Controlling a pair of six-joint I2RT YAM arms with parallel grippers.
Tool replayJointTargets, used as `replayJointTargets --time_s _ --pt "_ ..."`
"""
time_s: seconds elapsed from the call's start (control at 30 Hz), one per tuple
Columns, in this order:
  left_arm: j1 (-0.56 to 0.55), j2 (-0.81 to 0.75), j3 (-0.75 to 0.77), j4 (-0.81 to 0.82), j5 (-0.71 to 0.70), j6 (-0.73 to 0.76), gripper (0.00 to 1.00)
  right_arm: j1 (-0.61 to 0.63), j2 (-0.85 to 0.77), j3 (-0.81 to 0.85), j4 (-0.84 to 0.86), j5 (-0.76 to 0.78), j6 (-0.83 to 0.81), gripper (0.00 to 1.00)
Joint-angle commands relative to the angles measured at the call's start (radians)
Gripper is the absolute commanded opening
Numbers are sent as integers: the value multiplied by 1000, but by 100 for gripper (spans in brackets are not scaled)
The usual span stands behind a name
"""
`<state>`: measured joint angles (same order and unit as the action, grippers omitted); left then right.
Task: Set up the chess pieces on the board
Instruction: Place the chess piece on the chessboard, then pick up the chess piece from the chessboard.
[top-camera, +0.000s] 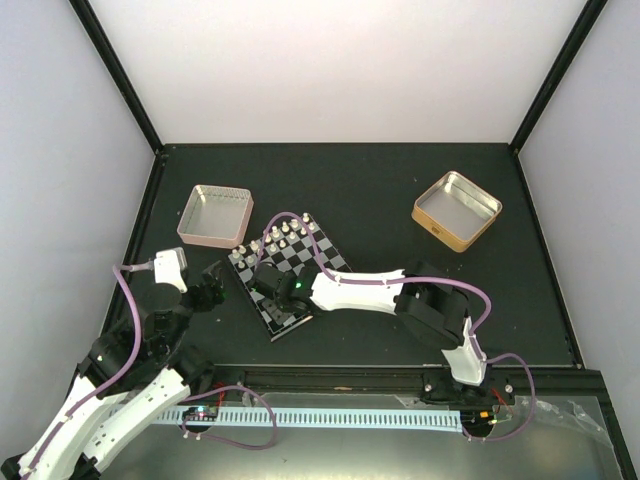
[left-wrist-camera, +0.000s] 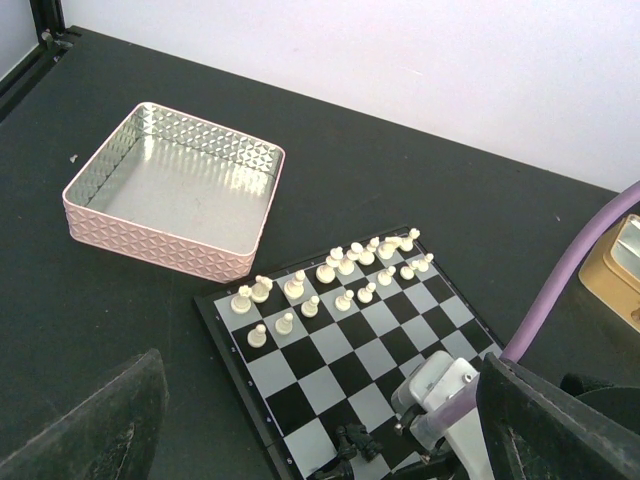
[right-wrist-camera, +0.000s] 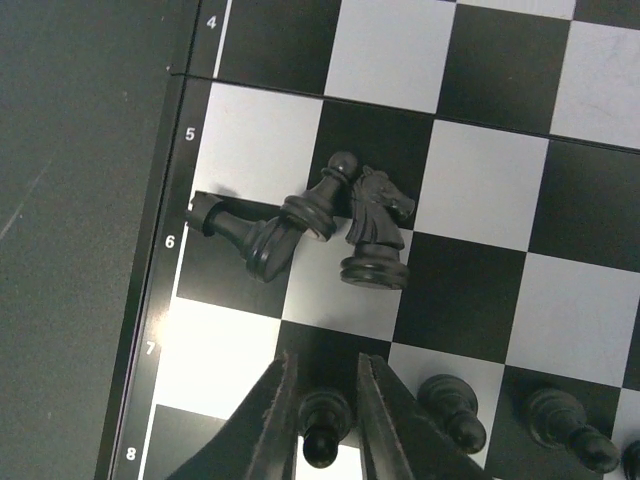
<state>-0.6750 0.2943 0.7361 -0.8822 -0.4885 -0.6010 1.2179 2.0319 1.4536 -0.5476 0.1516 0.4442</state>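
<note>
Reaching leftward from the lower right of the overhead view with the right arm, elbow bent, wrist hovering over the near-left part of the board (top-camera: 325, 252). Pinching a black pawn (right-wrist-camera: 322, 428) between the right fingers (right-wrist-camera: 262, 432) at the bottom edge of the right wrist view, on the row marked 7. Holding the left arm folded at the lower left of the overhead view, just off the board's left corner, with the left fingers (left-wrist-camera: 100, 425) spread wide at the bottom corners of the left wrist view and gripping nothing. Seeing the board slantwise mid-frame on the dark table (top-camera: 400, 180), between the pink tin (top-camera: 215, 215) at upper left and the gold tin (top-camera: 440, 228) at upper right.

Showing best in the right wrist view: a black knight (right-wrist-camera: 375, 230) at centre, a second black pawn (right-wrist-camera: 322, 200) just beside its left, a toppled black piece (right-wrist-camera: 245, 235) on row 6. Showing best in the left wrist view: the white pieces (left-wrist-camera: 330, 272) crowding the board's far rows, shrinking to specks from overhead. Hiding the pinched pawn beneath the wrist in the overhead view.
</note>
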Motion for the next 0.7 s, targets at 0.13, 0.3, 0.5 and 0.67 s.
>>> replayJointTargets --time_s 0.13,0.3,0.5,0.67 --pt "5 -17 -1 15 -19 7 86 5 -27 34 18 81 13 23" --pt "6 -43 -4 13 -30 0 86 0 -21 36 28 121 17 24" --pt "5 -52 -5 12 -34 -5 86 -15 28 87 17 109 -5 31" --pt "6 -50 -5 11 -36 -5 87 -23 69 128 2 108 -15 27"
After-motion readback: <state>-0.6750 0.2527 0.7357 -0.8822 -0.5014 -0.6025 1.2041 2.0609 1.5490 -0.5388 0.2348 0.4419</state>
